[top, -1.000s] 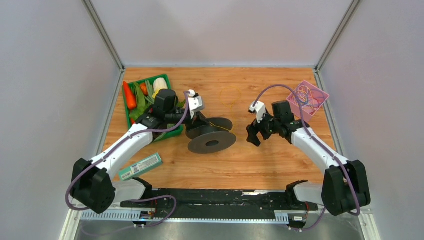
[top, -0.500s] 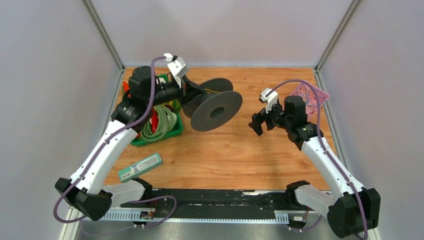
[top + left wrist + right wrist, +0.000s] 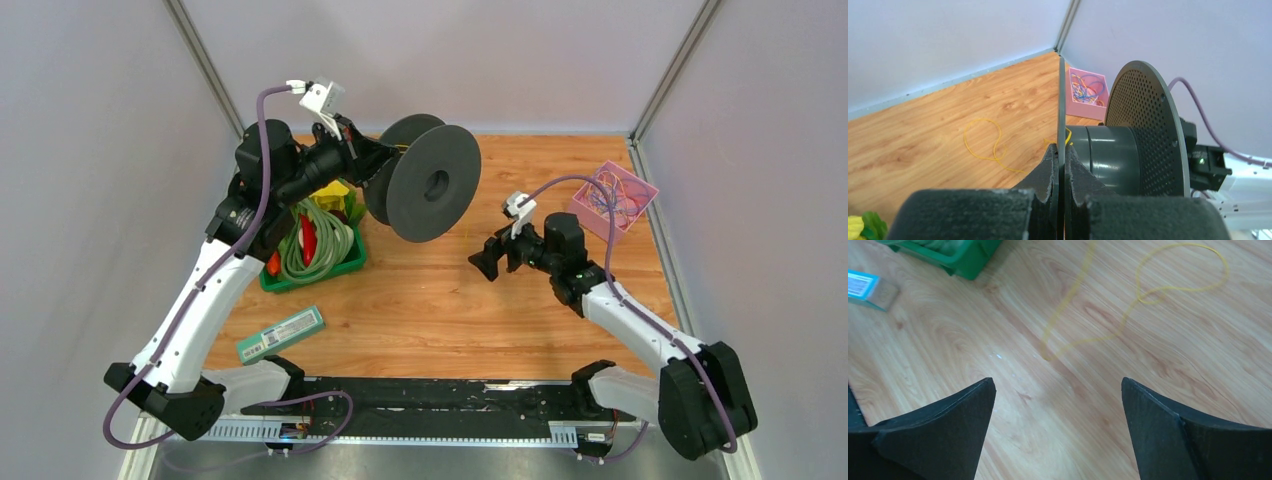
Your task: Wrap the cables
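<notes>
one spool raised, one strand still slack

half a second back the spool [image 3: 430, 185] was held lower. it has now been lifted further off the tabletop [image 3: 440, 310], flanges upright, with one flange pinched tight in the left jaws. the right jaws, spread wide and empty, are held above the yellow cable [image 3: 1141, 299], which lies looped on the wood and seems, though partly hidden, to run up to the hub. winding is judged ready to begin. more cables [image 3: 612, 195] are kept in the pink tray [image 3: 600, 222]. the green basket [image 3: 318, 268] crowds the left arm.
</notes>
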Available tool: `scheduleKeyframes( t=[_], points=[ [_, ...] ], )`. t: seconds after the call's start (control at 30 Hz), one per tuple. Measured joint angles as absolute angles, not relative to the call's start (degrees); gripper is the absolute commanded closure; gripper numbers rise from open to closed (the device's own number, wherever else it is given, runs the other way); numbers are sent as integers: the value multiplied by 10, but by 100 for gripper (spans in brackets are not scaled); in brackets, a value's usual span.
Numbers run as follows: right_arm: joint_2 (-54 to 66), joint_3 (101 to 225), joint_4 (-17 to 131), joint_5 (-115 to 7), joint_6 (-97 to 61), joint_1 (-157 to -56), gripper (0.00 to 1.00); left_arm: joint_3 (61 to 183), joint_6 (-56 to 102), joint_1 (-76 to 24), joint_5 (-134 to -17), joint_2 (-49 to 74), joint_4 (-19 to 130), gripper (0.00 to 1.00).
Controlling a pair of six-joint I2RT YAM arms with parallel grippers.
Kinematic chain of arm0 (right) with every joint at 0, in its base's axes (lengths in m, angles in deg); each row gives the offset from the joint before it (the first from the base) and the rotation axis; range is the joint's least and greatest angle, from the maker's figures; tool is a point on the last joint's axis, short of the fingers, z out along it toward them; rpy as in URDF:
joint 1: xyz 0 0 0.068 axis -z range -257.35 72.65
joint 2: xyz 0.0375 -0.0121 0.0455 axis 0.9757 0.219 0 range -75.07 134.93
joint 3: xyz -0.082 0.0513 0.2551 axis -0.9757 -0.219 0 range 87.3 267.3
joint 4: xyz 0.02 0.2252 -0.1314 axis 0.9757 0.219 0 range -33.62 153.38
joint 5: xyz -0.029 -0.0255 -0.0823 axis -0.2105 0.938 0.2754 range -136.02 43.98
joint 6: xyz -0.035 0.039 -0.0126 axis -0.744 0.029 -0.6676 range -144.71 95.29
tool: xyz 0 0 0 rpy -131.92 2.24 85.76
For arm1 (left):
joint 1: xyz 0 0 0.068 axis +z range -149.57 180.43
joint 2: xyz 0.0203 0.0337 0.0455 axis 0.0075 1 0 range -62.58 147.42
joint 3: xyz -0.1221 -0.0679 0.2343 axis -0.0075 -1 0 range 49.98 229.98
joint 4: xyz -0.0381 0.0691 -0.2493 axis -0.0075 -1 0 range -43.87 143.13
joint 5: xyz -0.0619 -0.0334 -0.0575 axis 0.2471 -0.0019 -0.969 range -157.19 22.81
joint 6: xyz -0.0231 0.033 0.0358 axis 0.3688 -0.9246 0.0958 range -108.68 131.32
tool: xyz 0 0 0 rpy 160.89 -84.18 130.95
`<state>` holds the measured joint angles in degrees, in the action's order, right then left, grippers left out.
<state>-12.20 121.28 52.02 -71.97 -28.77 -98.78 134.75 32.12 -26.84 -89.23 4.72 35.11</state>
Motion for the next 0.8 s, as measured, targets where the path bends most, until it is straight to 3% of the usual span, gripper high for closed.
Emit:
scheduleKeyframes(
  t=[0.17,0.43,0.53,0.67,0.8],
  points=[
    [-66,1218,445,-737,-268,-1035,0,1349,354,-268,-865,47,348,100],
    [57,1281,400,-677,-239,-1057,19,1349,385,-268,-843,47,340,100],
    [89,1301,386,-662,-235,-1057,34,1349,397,-268,-834,47,338,100],
    [118,1317,376,-655,-228,-1058,70,1349,413,-268,-812,46,331,100],
    [117,1317,381,-664,-230,-1058,88,1350,426,-268,-759,46,312,100]
  ],
)
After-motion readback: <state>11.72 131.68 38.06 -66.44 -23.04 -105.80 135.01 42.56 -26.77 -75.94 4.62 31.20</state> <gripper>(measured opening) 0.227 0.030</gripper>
